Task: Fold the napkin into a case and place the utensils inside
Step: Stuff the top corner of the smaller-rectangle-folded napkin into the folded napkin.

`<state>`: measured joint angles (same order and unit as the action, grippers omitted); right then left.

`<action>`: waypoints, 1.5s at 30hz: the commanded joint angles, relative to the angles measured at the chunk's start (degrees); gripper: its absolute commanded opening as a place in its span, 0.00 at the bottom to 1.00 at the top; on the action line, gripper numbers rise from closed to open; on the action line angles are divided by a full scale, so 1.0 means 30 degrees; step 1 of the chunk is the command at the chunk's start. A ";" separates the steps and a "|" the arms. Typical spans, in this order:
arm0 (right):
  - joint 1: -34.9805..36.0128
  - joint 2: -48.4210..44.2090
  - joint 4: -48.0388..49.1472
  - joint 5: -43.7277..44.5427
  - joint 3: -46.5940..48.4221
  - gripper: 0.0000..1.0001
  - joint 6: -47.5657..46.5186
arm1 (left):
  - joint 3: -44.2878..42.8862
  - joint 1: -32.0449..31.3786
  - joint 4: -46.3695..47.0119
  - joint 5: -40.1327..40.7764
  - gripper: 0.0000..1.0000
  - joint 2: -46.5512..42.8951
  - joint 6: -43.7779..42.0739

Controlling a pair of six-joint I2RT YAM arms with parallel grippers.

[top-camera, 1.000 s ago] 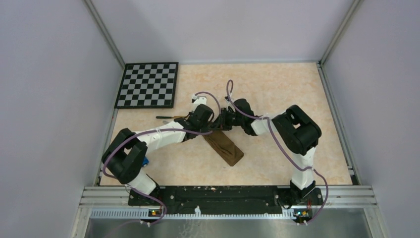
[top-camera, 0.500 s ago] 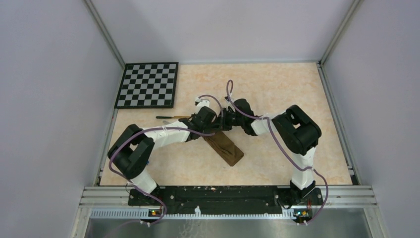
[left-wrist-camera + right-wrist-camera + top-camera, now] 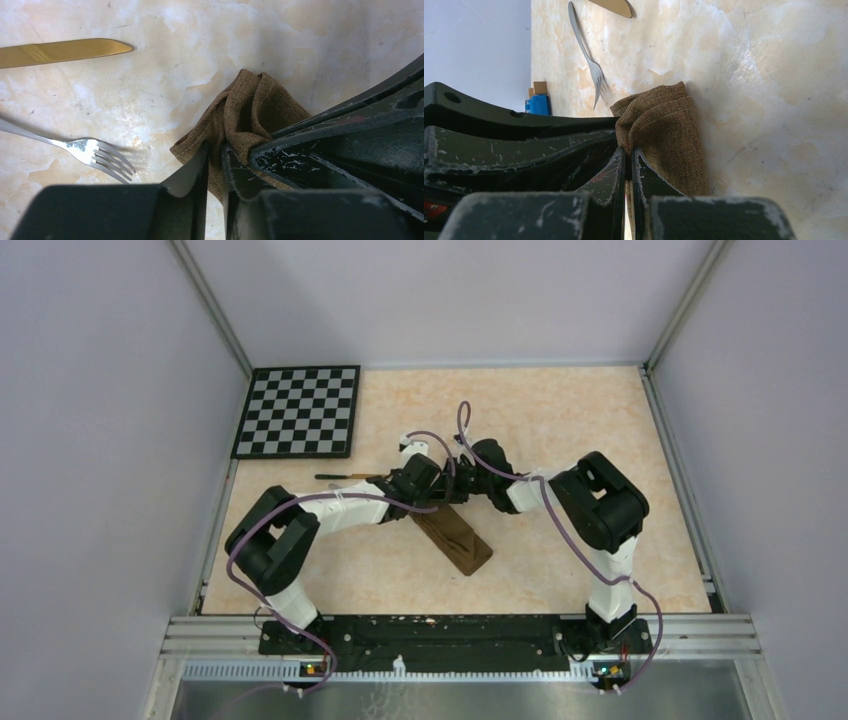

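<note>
- Seen from above, the brown case (image 3: 458, 538), folded long and slim, is lying slantwise in the middle of the desk (image 3: 570, 420). The knife (image 3: 338, 477) is lying outside it, just to the left of its far end.
- In the left wrist view, the left hand (image 3: 214, 150) is pinching the case's bunched far end between narrow fingers, and the fork (image 3: 97, 151) is resting on the desk near it.
- In the right wrist view, the right hand (image 3: 628, 156) is clamping the same end, nearly closed. The folding appears finished, while both utensils are awaiting loading.
</note>
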<state>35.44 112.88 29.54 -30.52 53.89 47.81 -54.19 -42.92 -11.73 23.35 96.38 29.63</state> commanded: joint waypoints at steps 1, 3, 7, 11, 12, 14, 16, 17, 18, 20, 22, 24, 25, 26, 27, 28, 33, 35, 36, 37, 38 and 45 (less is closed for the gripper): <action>0.0064 -0.0742 0.0076 -0.0242 0.0560 0.00 -0.0623 | -0.0356 -0.0136 0.0496 0.0541 0.10 -0.0524 -0.0519; 0.0223 -0.0666 -0.0361 -0.0201 0.0791 0.00 -0.1046 | 0.0109 -0.0118 0.1398 0.0428 0.06 -0.1056 -0.1064; 0.0645 -0.0382 -0.1326 -0.0372 0.1484 0.00 -0.1807 | 0.1692 -0.0110 0.4095 -0.0102 0.00 -0.2588 -0.2202; 0.1204 -0.0059 -0.2254 -0.0426 0.2196 0.00 -0.2630 | 0.3344 -0.0109 0.6725 -0.0499 0.00 -0.3713 -0.2500; 0.1356 0.0138 -0.2324 -0.0484 0.2359 0.00 -0.2687 | 0.3623 -0.0109 0.7040 -0.0707 0.00 -0.3851 -0.2523; 0.1619 0.0734 -0.2576 -0.0569 0.2972 0.00 -0.2630 | 0.4160 -0.0109 0.7854 -0.1388 0.00 -0.4152 -0.2465; 0.2006 0.1903 -0.3153 -0.0429 0.4155 0.00 -0.2404 | 0.4778 -0.0109 0.8844 -0.2046 0.00 -0.4522 -0.2390; 0.2273 0.2522 -0.3099 -0.0295 0.4739 0.00 -0.2315 | 0.5037 -0.0109 0.9257 -0.2431 0.00 -0.4593 -0.2366; 0.2472 0.3105 -0.3016 0.0102 0.5134 0.00 -0.2025 | 0.5234 -0.0109 0.9506 -0.2596 0.00 -0.4639 -0.2257; 0.2451 0.3404 -0.2289 0.0105 0.5100 0.00 -0.1267 | 0.5322 -0.0016 0.9187 -0.2064 0.00 -0.4779 -0.1772; 0.2230 0.2691 -0.0422 -0.0251 0.3878 0.00 -0.0367 | 0.5608 0.0319 0.8735 -0.1746 0.00 -0.5175 -0.1324; 0.1911 0.2011 -0.0716 -0.1001 0.3631 0.02 -0.0577 | 0.6347 0.0789 0.9244 -0.2183 0.00 -0.5630 -0.1152; 0.1753 0.1660 -0.0949 -0.1253 0.3505 0.03 -0.0790 | 0.6672 0.0963 0.9666 -0.2500 0.00 -0.5713 -0.1194; 0.1597 0.1356 -0.1033 -0.1460 0.3266 0.04 -0.0934 | 0.6848 0.1054 1.0100 -0.2799 0.00 -0.5651 -0.1250; 0.1417 0.1113 -0.1161 -0.1618 0.3100 0.05 -0.1091 | 0.6797 0.1110 1.0359 -0.3173 0.00 -0.5401 -0.1308; 0.1234 0.0896 -0.1254 -0.1744 0.2812 0.05 -0.1212 | 0.6578 0.1113 1.0450 -0.3568 0.00 -0.5114 -0.1272; 0.1136 0.0521 -0.0087 -0.2682 0.1568 0.06 -0.0805 | 0.5364 0.1068 1.1400 -0.5569 0.00 -0.3582 -0.0619; 0.1134 0.0373 0.1615 -0.3292 0.0646 0.06 0.0389 | 0.4977 0.1065 1.1575 -0.6113 0.00 -0.3224 -0.0413; 0.1135 0.0243 0.2291 -0.3363 0.0283 0.08 0.0854 | 0.4871 0.1063 1.1635 -0.6356 0.00 -0.3157 -0.0351; 0.1110 0.0154 0.2778 -0.3251 0.0032 0.10 0.1143 | 0.4869 0.1034 1.1693 -0.6537 0.00 -0.3137 -0.0222; 0.1125 0.0128 0.3201 -0.3116 -0.0098 0.13 0.1374 | 0.4957 0.1034 1.1748 -0.6625 0.00 -0.3150 -0.0103; 0.0138 -0.1415 0.3599 -0.2567 -0.1536 0.28 0.1470 | 0.6302 0.1151 1.1798 -0.6348 0.00 -0.3658 -0.0012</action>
<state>36.03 116.42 34.76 -33.89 52.51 51.05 -36.40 -39.13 17.52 7.55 86.50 28.40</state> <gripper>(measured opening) 0.221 0.004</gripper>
